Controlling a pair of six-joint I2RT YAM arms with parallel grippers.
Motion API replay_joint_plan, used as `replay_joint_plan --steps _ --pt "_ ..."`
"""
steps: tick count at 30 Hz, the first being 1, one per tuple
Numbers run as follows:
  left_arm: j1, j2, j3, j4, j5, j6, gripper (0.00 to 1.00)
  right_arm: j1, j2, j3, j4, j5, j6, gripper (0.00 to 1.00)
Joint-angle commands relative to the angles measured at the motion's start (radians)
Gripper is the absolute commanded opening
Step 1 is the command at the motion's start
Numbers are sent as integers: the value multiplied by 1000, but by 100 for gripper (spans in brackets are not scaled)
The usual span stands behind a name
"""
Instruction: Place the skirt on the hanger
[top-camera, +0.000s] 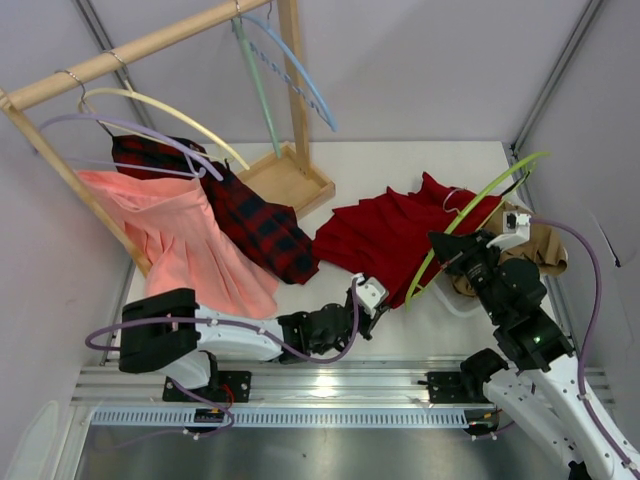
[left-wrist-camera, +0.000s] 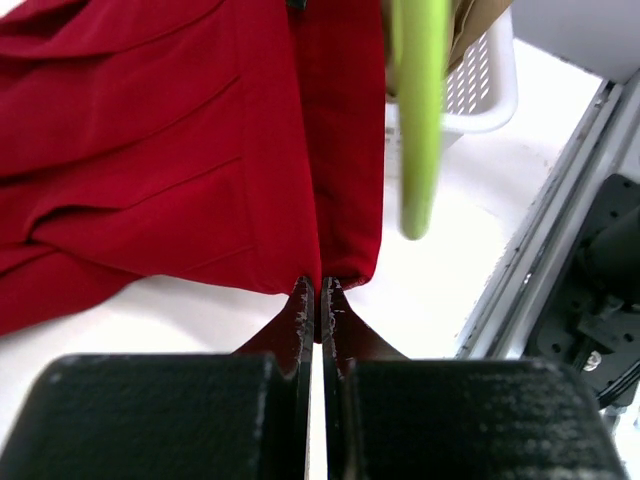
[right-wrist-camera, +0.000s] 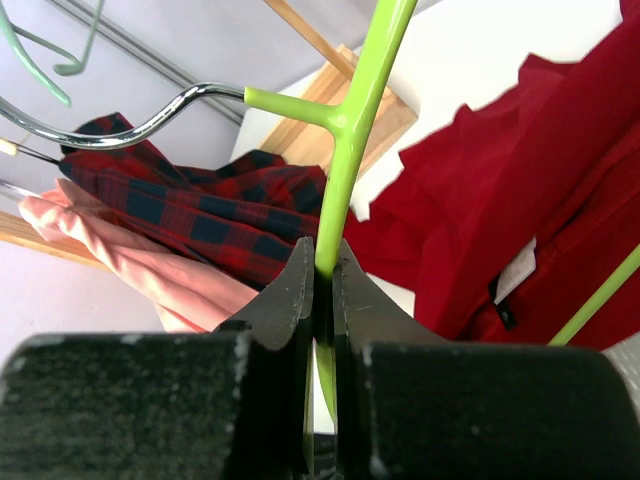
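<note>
- top external: the skirt (top-camera: 385, 235) lies mid-right on the bench (top-camera: 400, 325), its near hem pinched in the closed left pincer (top-camera: 367, 290).
- the right pincer (top-camera: 441, 250) clamps the hanger (top-camera: 462, 218), whose long axis slants along the skirt's right edge, just right of the left pincer.

A: Open lanes?
B: Bare table (top-camera: 400, 165) behind the red skirt (top-camera: 385, 240), plus a strip along its near edge.
A: Blocked?
B: Rack (top-camera: 290, 180), plaid skirt (top-camera: 262, 228), pink skirt (top-camera: 185, 245) left; basket (left-wrist-camera: 475, 95) right; green hanger (right-wrist-camera: 338, 190) slants over the red skirt.
</note>
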Motion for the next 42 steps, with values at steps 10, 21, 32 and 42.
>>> replay_joint_plan --steps 10,21,32,42 --pt "-44 -24 -57 100 -58 -9 0 -9 52 -20 329 102 -13 0" --pt "-44 0 -71 119 -106 -10 0 -10 123 55 317 9 -34 0" --pt "-42 42 -82 155 -178 33 0 -12 210 259 -14 -152 -172 0" --pt "-27 54 -70 172 -227 56 1 -24 129 206 -188 -197 -226 0"
